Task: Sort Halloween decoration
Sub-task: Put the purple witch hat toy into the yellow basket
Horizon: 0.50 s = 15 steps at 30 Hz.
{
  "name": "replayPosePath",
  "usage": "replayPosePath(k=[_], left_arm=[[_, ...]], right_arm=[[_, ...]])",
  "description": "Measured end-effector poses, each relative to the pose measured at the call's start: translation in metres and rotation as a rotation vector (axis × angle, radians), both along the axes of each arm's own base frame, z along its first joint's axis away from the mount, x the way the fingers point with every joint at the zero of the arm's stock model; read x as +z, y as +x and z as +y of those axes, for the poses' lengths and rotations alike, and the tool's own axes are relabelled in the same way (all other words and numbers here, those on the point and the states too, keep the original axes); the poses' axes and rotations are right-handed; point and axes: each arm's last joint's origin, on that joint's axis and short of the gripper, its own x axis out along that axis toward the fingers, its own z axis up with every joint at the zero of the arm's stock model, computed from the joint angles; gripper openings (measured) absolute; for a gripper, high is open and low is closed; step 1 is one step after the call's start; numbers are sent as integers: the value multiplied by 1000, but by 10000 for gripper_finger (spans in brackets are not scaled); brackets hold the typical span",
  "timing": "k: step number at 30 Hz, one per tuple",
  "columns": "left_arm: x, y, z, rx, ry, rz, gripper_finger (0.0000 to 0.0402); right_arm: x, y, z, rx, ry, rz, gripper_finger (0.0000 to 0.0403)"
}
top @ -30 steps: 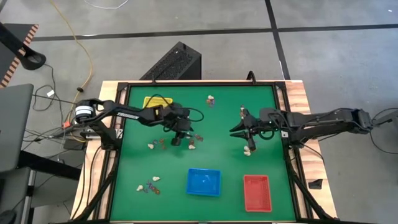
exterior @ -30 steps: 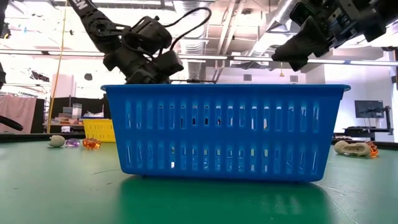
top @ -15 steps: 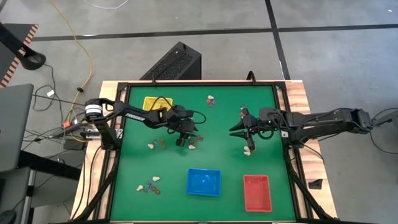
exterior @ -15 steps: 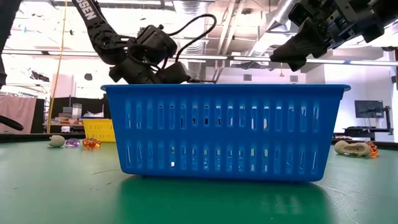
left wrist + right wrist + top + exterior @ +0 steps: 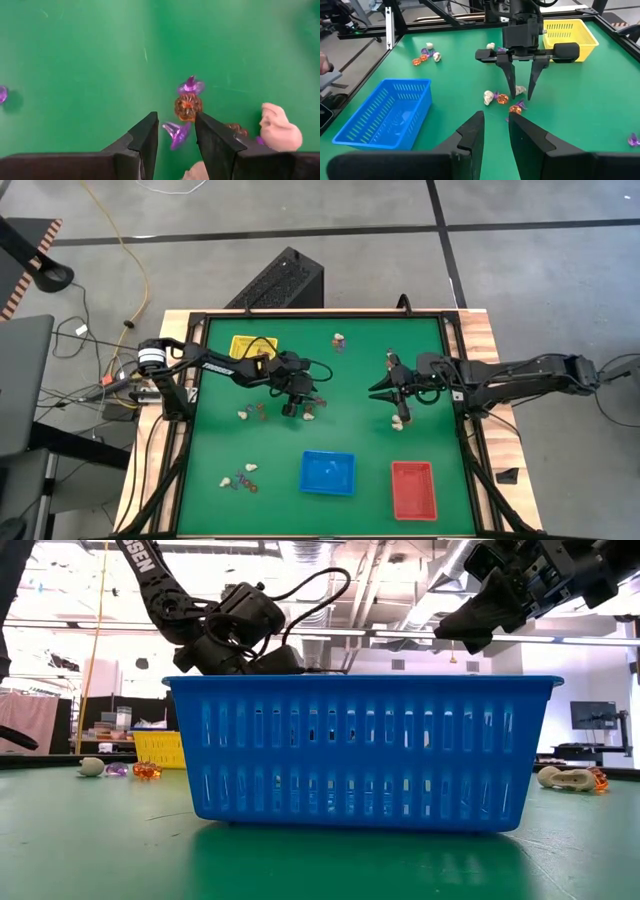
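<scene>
The Halloween decoration lies in small groups on the green table. One cluster sits mid-table: a purple trinket (image 5: 176, 134), an orange one (image 5: 188, 106), a purple hat (image 5: 190, 86) and a cream one (image 5: 277, 131). My left gripper (image 5: 175, 137) is open and low over this cluster (image 5: 505, 100), its fingers on either side of the purple trinket; I cannot tell whether they touch anything. My right gripper (image 5: 496, 132) hangs open and empty above the table's right half (image 5: 375, 391), with a cream trinket (image 5: 400, 421) on the table near it.
A yellow tray (image 5: 252, 345) stands at the far left, a blue tray (image 5: 327, 472) at the near middle and a red tray (image 5: 413, 488) at the near right. More trinkets lie at the far middle (image 5: 340, 340), left of the cluster (image 5: 250, 413) and near left (image 5: 238, 478).
My left gripper has come down toward the cluster of trinkets in the middle of the table, sinking behind the blue tray's rim in the low view. Its fingers have stayed apart.
</scene>
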Motion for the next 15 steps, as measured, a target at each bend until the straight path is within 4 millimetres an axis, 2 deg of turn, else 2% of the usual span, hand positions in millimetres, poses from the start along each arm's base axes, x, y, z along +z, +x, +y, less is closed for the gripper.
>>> replayPosePath(k=[15], left_arm=[[-1, -1, 0, 8, -10, 17, 104]], right_arm=[[0, 0, 0, 0, -1, 0, 121]])
